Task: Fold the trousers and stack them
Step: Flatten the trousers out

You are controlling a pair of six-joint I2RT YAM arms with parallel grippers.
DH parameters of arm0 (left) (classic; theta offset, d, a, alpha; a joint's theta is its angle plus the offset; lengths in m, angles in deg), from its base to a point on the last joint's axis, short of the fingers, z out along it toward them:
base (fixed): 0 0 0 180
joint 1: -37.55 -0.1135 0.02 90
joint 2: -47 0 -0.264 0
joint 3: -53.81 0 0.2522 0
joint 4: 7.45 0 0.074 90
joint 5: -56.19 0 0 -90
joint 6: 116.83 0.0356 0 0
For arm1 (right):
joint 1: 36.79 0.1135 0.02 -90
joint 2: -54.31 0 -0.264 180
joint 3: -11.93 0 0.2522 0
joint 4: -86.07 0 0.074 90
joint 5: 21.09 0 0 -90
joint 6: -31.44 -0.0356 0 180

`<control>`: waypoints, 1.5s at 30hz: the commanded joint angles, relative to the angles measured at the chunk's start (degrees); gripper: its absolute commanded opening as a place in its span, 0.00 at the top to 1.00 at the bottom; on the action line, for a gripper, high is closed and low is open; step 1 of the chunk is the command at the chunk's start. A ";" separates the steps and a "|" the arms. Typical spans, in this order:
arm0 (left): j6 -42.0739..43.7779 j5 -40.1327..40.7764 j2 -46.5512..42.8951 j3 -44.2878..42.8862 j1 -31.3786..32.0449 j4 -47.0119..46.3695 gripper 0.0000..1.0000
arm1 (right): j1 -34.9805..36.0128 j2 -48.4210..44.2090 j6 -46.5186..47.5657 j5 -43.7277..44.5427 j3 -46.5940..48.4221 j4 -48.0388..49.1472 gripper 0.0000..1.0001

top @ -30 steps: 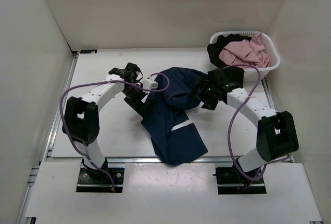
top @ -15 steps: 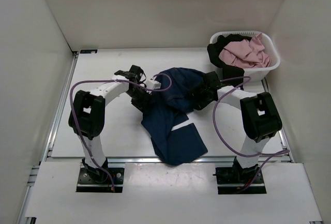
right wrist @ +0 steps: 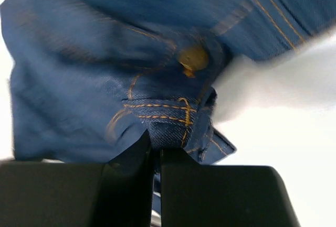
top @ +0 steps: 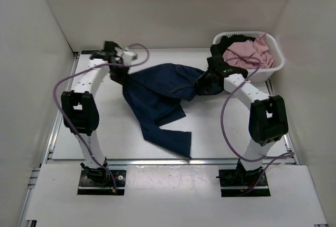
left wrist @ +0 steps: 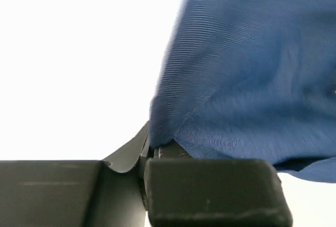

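Observation:
The trousers (top: 157,96), dark navy denim, hang stretched between my two grippers across the middle of the table, with the legs trailing toward the near edge. At the far left, my left gripper (top: 127,76) is shut on a fold of the trousers' (left wrist: 247,80) plain cloth, pinched between its jaws (left wrist: 152,151). At the right, my right gripper (top: 202,85) is shut on the waistband of the trousers (right wrist: 105,80) just below the brass button (right wrist: 192,58), the stitched hem squeezed between its jaws (right wrist: 156,146).
A white laundry basket (top: 273,68) stands at the far right corner, holding a pink garment (top: 248,53) and a black garment (top: 220,54). White walls close in the table on three sides.
Both grippers have shut on the trousers. The left arm has swung back and to the left, the right arm back, pulling the cloth out wide and dragging the legs away from the near edge.

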 commanded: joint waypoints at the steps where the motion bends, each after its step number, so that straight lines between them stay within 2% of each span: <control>1: 7.07 17.19 -9.41 -8.60 -7.24 0.17 0.86 | -0.76 -6.61 11.91 5.44 10.17 -8.51 1.00; 4: 16.01 28.63 -13.53 -9.94 -7.78 -2.10 0.86 | -1.37 -10.47 18.77 7.80 12.13 -11.24 1.00; 8: 26.06 39.98 -18.63 -8.28 -5.77 -6.50 0.86 | -4.26 -14.95 24.05 12.19 15.38 -23.43 1.00; 10: 30.01 41.51 -20.75 -6.61 -3.05 -6.51 0.86 | -6.37 -16.19 26.86 12.73 16.27 -27.41 1.00; 13: 33.01 41.69 -27.42 2.34 2.04 -6.51 0.86 | -7.52 -18.74 30.55 13.96 16.79 -33.39 1.00; 14: 33.02 39.17 -31.27 8.28 6.76 -5.20 0.82 | -7.53 -19.53 31.35 13.96 16.79 -35.93 1.00; 16: 31.45 33.55 -33.93 12.54 11.62 -1.43 0.73 | -8.05 -19.53 32.76 14.67 17.40 -38.40 1.00; 17: 28.22 25.25 -34.56 13.60 15.64 1.38 0.58 | -8.05 -19.53 33.89 16.15 18.02 -39.72 1.00; 18: 26.62 20.82 -34.56 14.22 16.64 4.19 0.46 | -8.58 -19.53 33.91 16.77 18.02 -41.73 1.00; 20: 22.75 14.29 -33.95 14.23 16.65 9.04 0.28 | -9.20 -19.53 35.31 16.78 18.55 -43.15 1.00; 21: 21.95 14.18 -33.42 15.01 16.65 9.05 0.18 | -9.89 -19.53 35.31 15.99 18.55 -43.68 0.93; 22: 21.34 15.66 -33.42 15.80 16.65 9.83 0.15 | -10.51 -19.01 35.31 13.90 18.55 -44.73 0.63; 26: 19.40 23.92 -34.12 21.68 10.69 9.84 0.10 | -10.51 -21.01 33.83 12.91 13.91 -46.41 0.26; 27: 18.61 26.63 -35.78 23.61 8.41 9.84 0.08 | -10.51 -22.25 32.77 13.60 12.15 -46.41 0.22; 28: 18.61 28.05 -36.58 28.59 7.43 9.84 0.06 | -10.51 -25.39 31.63 14.31 9.96 -44.58 0.20; 29: 16.43 31.02 -37.89 37.34 6.03 7.32 0.05 | -11.12 -30.64 27.88 14.31 1.93 -40.56 0.18; 30: 16.41 31.05 -37.90 37.43 6.02 7.29 0.05 | -11.13 -30.70 27.84 14.31 1.85 -40.52 0.16; 32: 12.82 32.55 -38.43 43.81 5.40 5.37 0.05 | -12.18 -35.41 23.37 14.31 -6.56 -36.86 0.16; 34: 9.57 30.90 -37.55 45.86 5.40 5.36 0.05 | -12.71 -38.15 18.99 13.18 -14.01 -35.00 0.16; 38: 8.42 19.75 -36.23 46.40 6.19 4.84 0.03 | -12.71 -44.30 14.40 9.31 -23.43 -32.79 0.16; 41: 8.41 20.24 -34.05 49.03 9.61 0.80 0.02 | -12.71 -47.04 13.69 7.47 -28.10 -32.79 0.15; 45: 10.51 24.36 -29.05 54.20 10.94 -6.05 0.00 | -12.71 -47.84 10.53 8.95 -36.72 -30.07 0.10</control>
